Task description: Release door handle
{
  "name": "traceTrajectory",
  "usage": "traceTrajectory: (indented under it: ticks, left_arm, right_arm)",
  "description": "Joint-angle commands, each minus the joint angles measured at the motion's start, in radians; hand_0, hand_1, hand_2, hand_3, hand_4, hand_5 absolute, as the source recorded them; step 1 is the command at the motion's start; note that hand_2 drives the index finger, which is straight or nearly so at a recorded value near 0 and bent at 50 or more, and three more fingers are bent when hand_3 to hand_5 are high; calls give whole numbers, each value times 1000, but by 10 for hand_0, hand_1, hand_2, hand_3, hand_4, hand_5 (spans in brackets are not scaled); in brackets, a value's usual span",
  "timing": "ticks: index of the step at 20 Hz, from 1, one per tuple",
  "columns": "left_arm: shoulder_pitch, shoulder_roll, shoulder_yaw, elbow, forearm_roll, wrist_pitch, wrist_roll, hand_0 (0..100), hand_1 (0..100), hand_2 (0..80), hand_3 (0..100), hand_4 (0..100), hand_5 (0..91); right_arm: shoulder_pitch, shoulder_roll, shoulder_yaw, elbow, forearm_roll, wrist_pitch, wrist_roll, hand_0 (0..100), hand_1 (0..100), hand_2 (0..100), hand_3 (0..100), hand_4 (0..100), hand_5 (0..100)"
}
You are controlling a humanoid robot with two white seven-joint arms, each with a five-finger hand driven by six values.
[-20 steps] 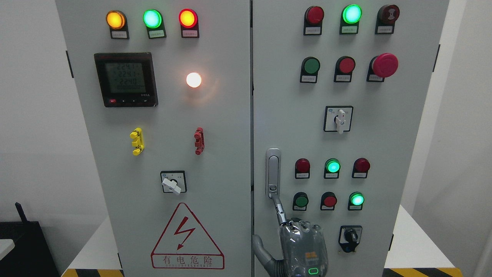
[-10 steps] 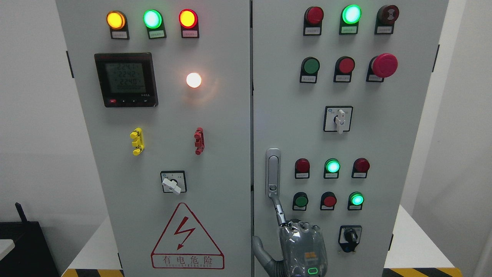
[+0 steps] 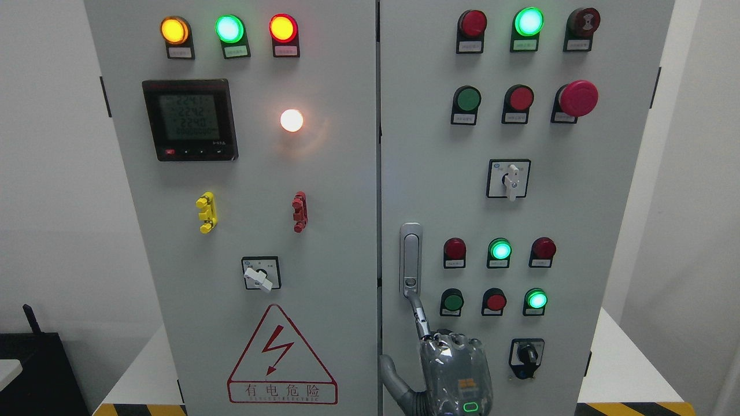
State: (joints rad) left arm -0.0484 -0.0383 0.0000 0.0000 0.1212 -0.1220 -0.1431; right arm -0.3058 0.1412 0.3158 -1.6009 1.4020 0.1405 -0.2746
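The silver door handle stands upright in its recess at the left edge of the grey cabinet's right door. My right hand, wrapped in clear plastic, comes up from the bottom edge below the handle. Its index finger is stretched upward and its tip touches the handle's lower end at the lock. The thumb sticks out to the left, and the other fingers are curled at the knuckles, holding nothing. Both doors look closed. My left arm is out of view.
The right door carries lit and unlit push buttons, a red mushroom stop button and two rotary switches. The black rotary switch sits just right of my hand. The left door holds a meter, lamps and a warning triangle.
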Motion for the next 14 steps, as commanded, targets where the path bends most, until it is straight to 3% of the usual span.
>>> traceTrajectory:
  ticks: [1,14]
  left_arm:
    - [-1,0,11,17,0,-1,0,120,389,0,0,0,0]
    - [1,0,11,17,0,1,0,120,389,0,0,0,0]
  right_arm:
    - [1,0,-1,1,0,1,2,346,275,0,1000,936,996]
    - [1,0,-1,1,2,2,8,345,276,0,1000,982,996]
